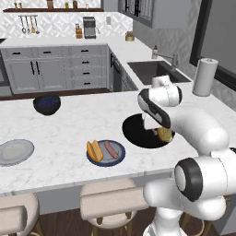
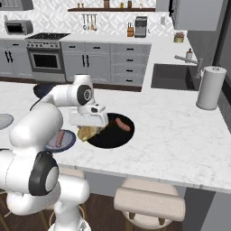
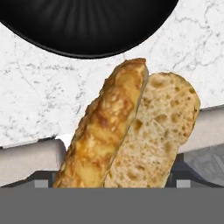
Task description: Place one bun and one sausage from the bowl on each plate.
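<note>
My gripper (image 2: 89,128) hangs over the near edge of the wide black bowl (image 1: 138,134), shut on a split golden bun (image 3: 131,131). The bun (image 1: 165,134) fills the gap between the fingers and is clear of the counter. A sausage (image 2: 122,124) lies in the bowl (image 2: 113,137). The dark blue plate (image 1: 118,159), left of the bowl, carries a bun (image 1: 94,150) and a sausage (image 1: 110,148). The light grey plate (image 1: 14,152) lies bare at the far left of the counter.
A smaller dark blue bowl (image 1: 47,104) stands at the back left of the counter. A paper towel roll (image 1: 204,77) stands at the right, beside the sink (image 1: 154,71). Stools (image 1: 108,203) line the counter's near edge.
</note>
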You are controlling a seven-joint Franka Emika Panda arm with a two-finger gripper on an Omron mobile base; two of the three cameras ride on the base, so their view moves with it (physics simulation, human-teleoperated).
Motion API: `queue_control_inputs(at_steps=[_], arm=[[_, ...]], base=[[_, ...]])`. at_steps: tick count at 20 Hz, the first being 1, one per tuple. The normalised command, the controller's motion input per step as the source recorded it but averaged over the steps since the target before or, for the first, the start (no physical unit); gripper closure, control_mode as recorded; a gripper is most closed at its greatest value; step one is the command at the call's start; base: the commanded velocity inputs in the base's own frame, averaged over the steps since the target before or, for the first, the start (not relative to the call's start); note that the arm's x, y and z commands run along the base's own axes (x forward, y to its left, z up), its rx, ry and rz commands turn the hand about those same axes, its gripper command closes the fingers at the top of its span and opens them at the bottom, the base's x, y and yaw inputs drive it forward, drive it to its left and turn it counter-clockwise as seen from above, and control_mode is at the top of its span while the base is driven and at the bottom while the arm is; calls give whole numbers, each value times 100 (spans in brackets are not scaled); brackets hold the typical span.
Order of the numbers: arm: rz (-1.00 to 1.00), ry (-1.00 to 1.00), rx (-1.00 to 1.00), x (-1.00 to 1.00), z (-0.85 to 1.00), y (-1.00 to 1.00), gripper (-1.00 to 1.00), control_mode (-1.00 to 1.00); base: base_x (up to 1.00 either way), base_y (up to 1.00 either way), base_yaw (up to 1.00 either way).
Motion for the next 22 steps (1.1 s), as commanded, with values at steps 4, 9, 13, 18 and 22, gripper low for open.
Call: queue_control_inputs(at_steps=[4, 9, 13, 18, 22], arm=[[35, -4, 7, -98, 9, 20, 100, -100], [3, 0, 2, -24, 0, 1, 100, -100], [0, 0, 0, 0, 0, 0, 100, -100], [0, 0, 0, 0, 0, 2, 100, 100], [0, 0, 0, 0, 0, 0, 100, 100]], base=[[0, 0, 0], [0, 0, 0], [0, 0, 0], [0, 22, 0], [-1, 90, -5]])
